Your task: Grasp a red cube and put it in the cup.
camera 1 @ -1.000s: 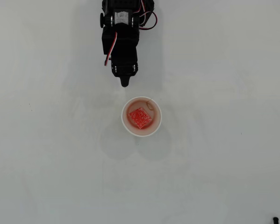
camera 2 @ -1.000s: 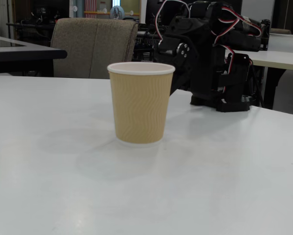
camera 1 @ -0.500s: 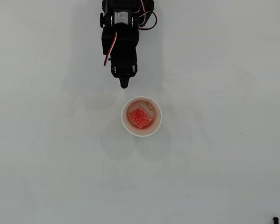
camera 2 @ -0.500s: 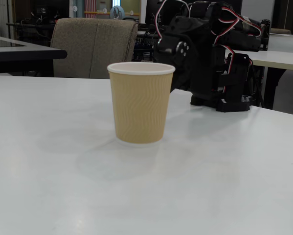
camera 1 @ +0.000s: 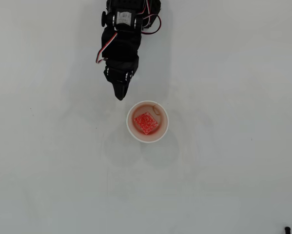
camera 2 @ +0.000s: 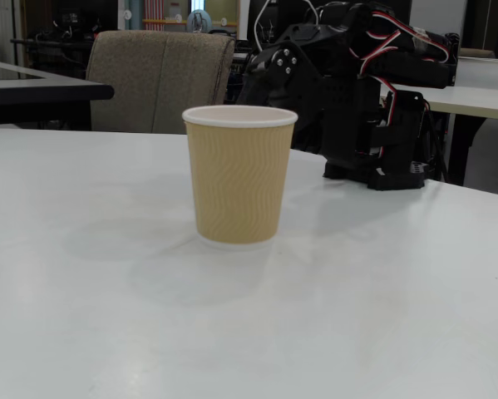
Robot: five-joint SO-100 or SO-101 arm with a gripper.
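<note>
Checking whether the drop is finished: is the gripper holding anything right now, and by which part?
Nothing is held. The gripper is shut and empty, beside the cup; the red cube lies inside the cup, untouched.

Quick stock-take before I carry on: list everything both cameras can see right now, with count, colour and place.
Red cube: one, bright red and speckled, lying inside the cup; seen only in the overhead view.
Cup: one, white rim, cream inside, tan ribbed outside, standing upright near the middle of the table.
Table: one, white, under everything.
Chair: one, grey-brown fabric, behind the table at upper left of the fixed view.
Other tables: dark one at far left, white one at far right of the fixed view.
Small dark object: one, at the lower right corner of the overhead view; too small to identify.
Arm: one, black with red and white wires, behind the cup.
Gripper: one, black, fingers together, empty, just up and left of the cup in the overhead view.
</note>
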